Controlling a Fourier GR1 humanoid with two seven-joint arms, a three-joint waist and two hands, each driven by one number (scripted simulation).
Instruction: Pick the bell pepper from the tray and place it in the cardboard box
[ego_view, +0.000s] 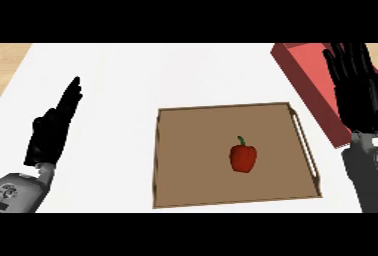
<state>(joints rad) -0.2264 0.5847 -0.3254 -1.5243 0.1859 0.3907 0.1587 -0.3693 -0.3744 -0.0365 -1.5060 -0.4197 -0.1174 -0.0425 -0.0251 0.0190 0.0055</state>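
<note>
The bell pepper (244, 158) lies right of the tray's (221, 107) middle, stem toward its far rim; the released, empty right robot hand (353, 95), beyond the tray's right rim, is nearer.

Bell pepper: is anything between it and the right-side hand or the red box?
Nothing loose does. The bell pepper lies alone in the tray; only the tray's right rim separates it from the red box, which the open right hand partly covers.
</note>
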